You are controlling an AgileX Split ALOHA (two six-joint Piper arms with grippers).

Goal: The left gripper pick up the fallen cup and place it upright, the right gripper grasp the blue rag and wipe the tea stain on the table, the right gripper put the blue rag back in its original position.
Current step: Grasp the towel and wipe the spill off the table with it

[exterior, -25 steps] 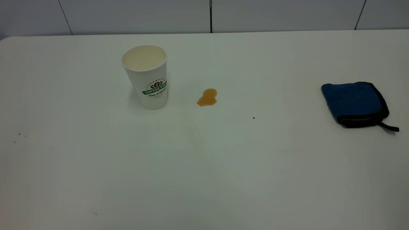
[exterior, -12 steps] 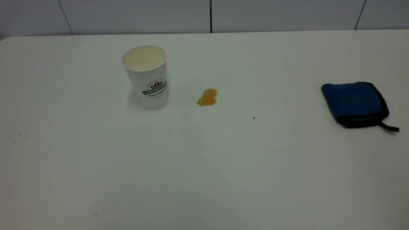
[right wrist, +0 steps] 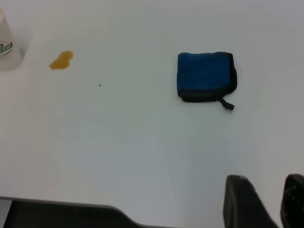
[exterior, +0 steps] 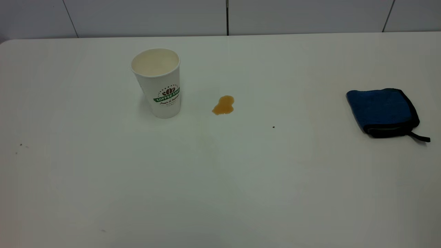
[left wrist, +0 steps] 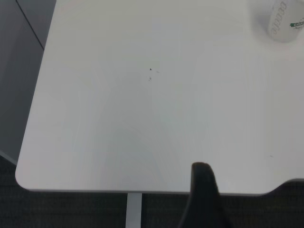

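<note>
The cup [exterior: 158, 82] stands upright on the table [exterior: 220, 179] at the back left, open and showing its green banner. The tea stain [exterior: 223, 105] lies just right of it. The blue rag [exterior: 381, 112] lies folded at the far right, its strap pointing right. Neither gripper shows in the exterior view. In the left wrist view one black finger [left wrist: 202, 190] of my left gripper hangs alone over the table's near edge, far from the cup [left wrist: 285, 21]. My right gripper [right wrist: 266, 183] is empty, fingers slightly apart, well short of the rag [right wrist: 205, 76] and stain [right wrist: 61, 60].
Tiny dark specks dot the table: one [exterior: 273, 127] between stain and rag, others near the left edge [exterior: 20, 145]. A grey panelled wall [exterior: 227, 17] runs behind the table. The table's rounded corner [left wrist: 21, 178] shows in the left wrist view.
</note>
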